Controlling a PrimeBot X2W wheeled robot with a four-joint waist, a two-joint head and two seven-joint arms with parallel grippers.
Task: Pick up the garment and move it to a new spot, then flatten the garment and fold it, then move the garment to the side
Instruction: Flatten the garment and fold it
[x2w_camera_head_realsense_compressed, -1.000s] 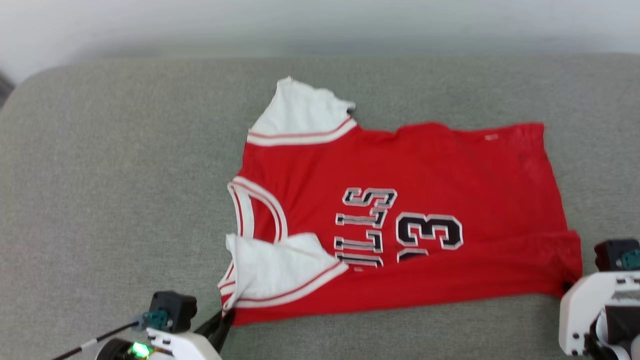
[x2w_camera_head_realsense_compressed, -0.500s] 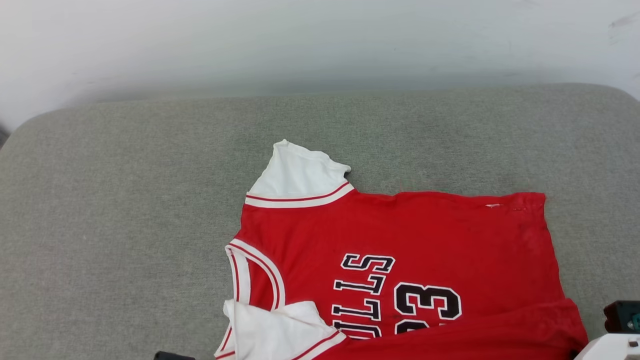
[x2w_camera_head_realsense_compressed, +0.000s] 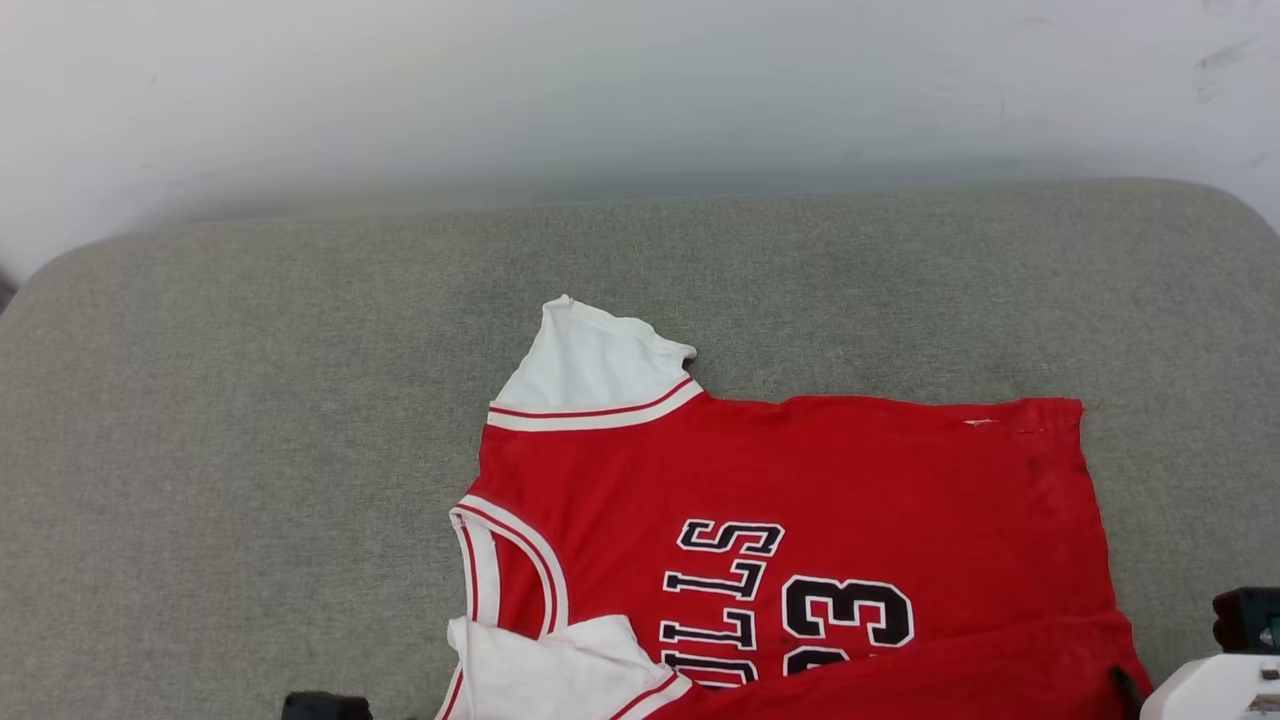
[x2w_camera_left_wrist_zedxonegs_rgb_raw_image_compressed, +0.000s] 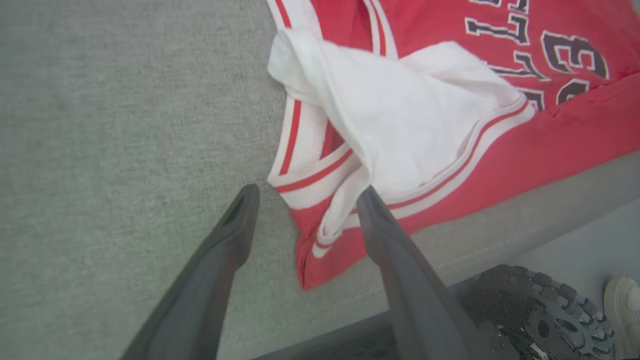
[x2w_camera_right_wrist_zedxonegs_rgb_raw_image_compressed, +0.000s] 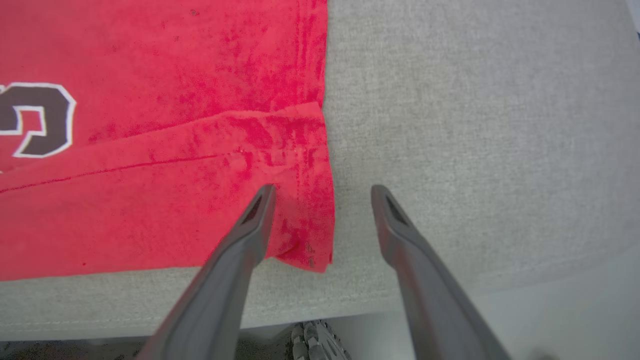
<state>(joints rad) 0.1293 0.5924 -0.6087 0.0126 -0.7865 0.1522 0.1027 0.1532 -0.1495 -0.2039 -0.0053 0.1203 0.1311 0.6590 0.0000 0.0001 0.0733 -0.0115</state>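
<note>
The garment (x2w_camera_head_realsense_compressed: 800, 470), a red jersey with white sleeves, lies on a grey cushion (x2w_camera_head_realsense_compressed: 250, 420), close to the front edge and right of centre. Its neck band is toward the robot's left and its hem toward the right. — first onlooker

How flat is it? — second onlooker

Mostly flat. The far sleeve (x2w_camera_head_realsense_compressed: 590, 365) points at the pale wall (x2w_camera_head_realsense_compressed: 600, 100). The near sleeve (x2w_camera_left_wrist_zedxonegs_rgb_raw_image_compressed: 400, 115) is turned in over the chest, and the near side of the body is folded up across the lower part of the black print (x2w_camera_head_realsense_compressed: 790, 600). — first onlooker

And the arms? — second onlooker

The left gripper (x2w_camera_left_wrist_zedxonegs_rgb_raw_image_compressed: 307, 195) stands at the shoulder corner with its jaws spread wide, holding nothing. One of its fingers (x2w_camera_left_wrist_zedxonegs_rgb_raw_image_compressed: 395, 260) crosses the striped trim of the near sleeve, and the other is over bare cushion. Whether the first rests on the cloth I cannot tell from here. — first onlooker

The other side? — second onlooker

The right gripper (x2w_camera_right_wrist_zedxonegs_rgb_raw_image_compressed: 324, 192) is parted just as widely at the hem corner (x2w_camera_right_wrist_zedxonegs_rgb_raw_image_compressed: 312, 252). One finger (x2w_camera_right_wrist_zedxonegs_rgb_raw_image_compressed: 240, 260) is above red cloth and its mate is above the cushion, with the corner lying loose between them. A knobbly black tyre (x2w_camera_left_wrist_zedxonegs_rgb_raw_image_compressed: 525, 310) shows below the cushion's edge. — first onlooker
</note>
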